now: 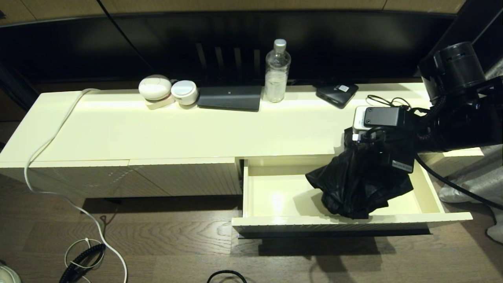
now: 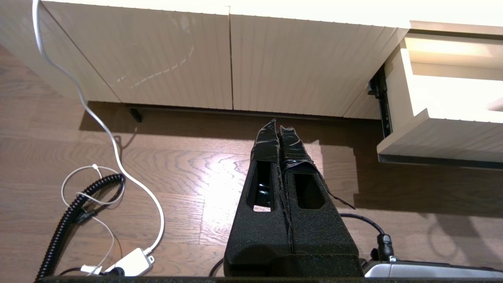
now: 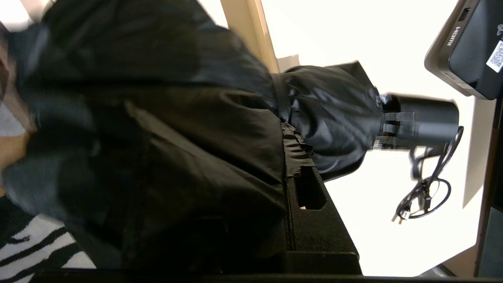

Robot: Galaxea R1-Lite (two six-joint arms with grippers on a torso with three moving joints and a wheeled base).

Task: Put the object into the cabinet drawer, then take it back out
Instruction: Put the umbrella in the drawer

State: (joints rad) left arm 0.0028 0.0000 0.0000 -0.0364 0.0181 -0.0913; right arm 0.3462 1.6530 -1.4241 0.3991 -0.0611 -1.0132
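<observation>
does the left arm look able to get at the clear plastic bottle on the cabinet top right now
Probably not easily. The left gripper hangs shut, low over the wood floor before the ribbed cream panels, below the top. The clear plastic bottle stands at the back edge, with bare surface before it.

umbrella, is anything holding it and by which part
The right gripper holds the umbrella by its fabric bundle near the handle, above the open drawer.

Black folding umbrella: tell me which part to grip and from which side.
Grip the black folding umbrella around the bunched fabric near its short handle, coming from above: the open cream drawer lies beneath it. The right gripper already clamps there.
</observation>
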